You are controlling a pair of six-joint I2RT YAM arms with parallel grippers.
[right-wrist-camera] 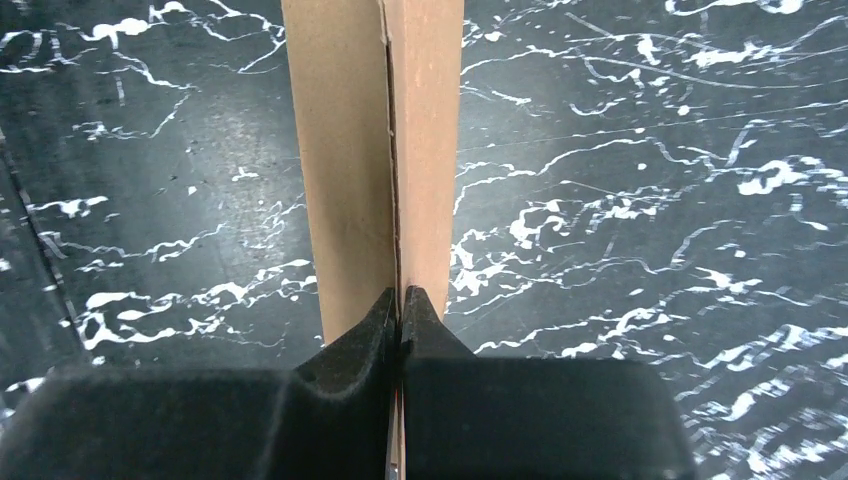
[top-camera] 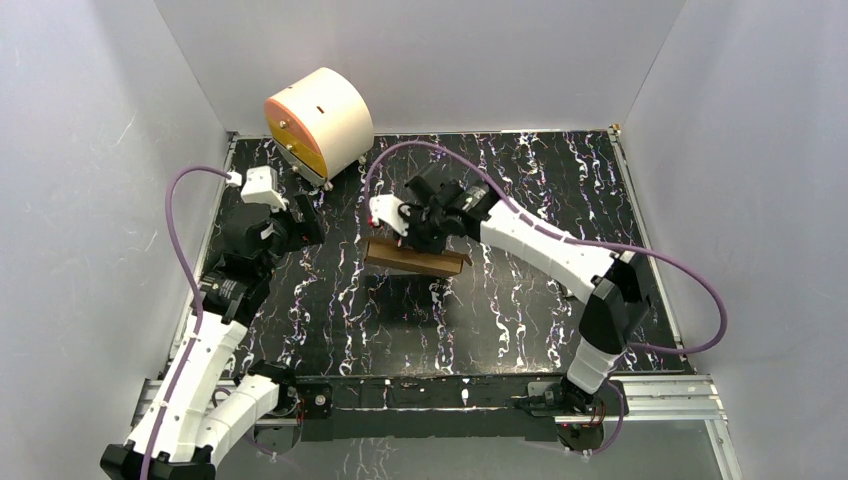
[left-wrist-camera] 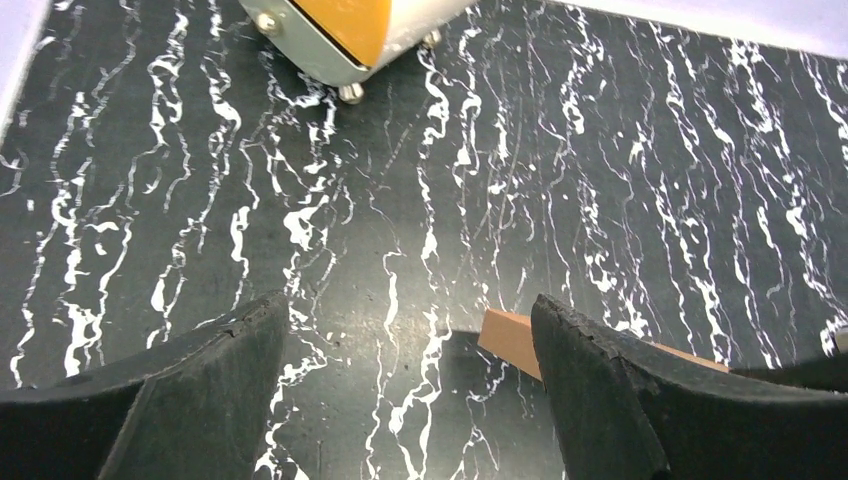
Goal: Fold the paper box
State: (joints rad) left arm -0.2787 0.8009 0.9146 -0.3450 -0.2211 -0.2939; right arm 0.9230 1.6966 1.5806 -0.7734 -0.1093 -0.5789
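The paper box (top-camera: 415, 258) is brown cardboard, held a little above the middle of the black marbled table. My right gripper (top-camera: 418, 232) is shut on its upper edge. In the right wrist view the fingers (right-wrist-camera: 400, 305) pinch a thin cardboard wall, and the box (right-wrist-camera: 370, 150) stretches away from them. My left gripper (top-camera: 305, 222) is open and empty, to the left of the box. In the left wrist view its fingers (left-wrist-camera: 220, 370) are wide apart (left-wrist-camera: 410, 310), and a corner of the box (left-wrist-camera: 510, 338) shows beside the right finger.
A cream cylinder with an orange face (top-camera: 318, 122) stands at the back left, near the wall; its lower edge shows in the left wrist view (left-wrist-camera: 350, 35). White walls enclose the table on three sides. A metal rail (top-camera: 450, 392) runs along the near edge.
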